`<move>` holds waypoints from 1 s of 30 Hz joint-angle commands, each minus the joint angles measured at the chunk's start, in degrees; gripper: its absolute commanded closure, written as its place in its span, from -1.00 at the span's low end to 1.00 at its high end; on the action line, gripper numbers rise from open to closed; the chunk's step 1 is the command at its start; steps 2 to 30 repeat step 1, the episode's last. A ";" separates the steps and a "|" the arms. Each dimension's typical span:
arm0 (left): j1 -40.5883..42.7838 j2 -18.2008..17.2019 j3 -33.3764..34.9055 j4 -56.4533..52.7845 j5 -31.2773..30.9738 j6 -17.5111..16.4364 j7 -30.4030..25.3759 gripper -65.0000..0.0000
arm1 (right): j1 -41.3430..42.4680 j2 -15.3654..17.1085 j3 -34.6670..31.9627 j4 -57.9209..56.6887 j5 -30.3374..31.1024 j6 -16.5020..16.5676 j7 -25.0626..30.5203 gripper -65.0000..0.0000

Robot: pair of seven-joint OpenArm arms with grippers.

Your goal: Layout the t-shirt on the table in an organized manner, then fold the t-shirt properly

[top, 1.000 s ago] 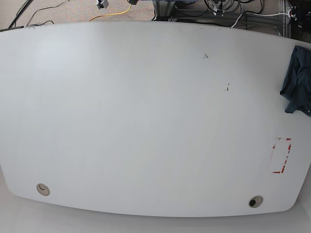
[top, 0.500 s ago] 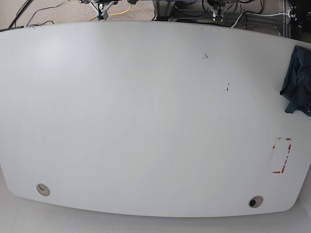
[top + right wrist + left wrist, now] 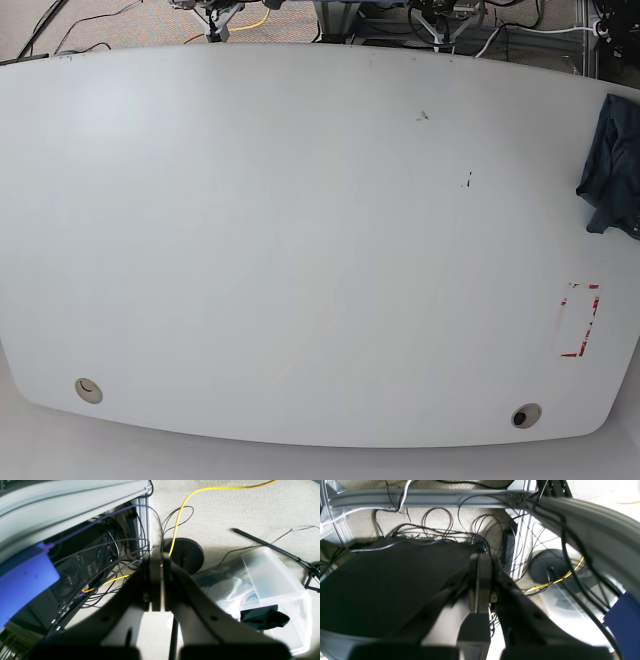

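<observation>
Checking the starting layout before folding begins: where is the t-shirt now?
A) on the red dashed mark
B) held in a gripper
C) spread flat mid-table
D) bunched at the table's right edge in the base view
D: the t-shirt lies crumpled at the table's right edge, above the red dashed mark.

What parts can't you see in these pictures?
- The t-shirt: base view, cut off by the right edge, so most of it is hidden.
- The left hand and right hand: close to the wrist cameras, dark and blurry; both look shut.
- Dark cloth in the clear bin: right wrist view, too blurry to name.
- The arms: base view, only tips show at the top edge.
</observation>
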 commanded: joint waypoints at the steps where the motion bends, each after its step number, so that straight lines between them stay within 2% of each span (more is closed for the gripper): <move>1: 0.27 0.01 0.03 0.04 0.08 0.13 -0.29 1.00 | -0.18 -0.05 -0.01 0.21 -0.42 0.24 0.66 0.96; 30: 0.27 0.01 0.03 0.04 0.08 0.13 -0.29 1.00 | -0.18 -0.05 -0.01 0.21 -0.42 0.24 0.66 0.96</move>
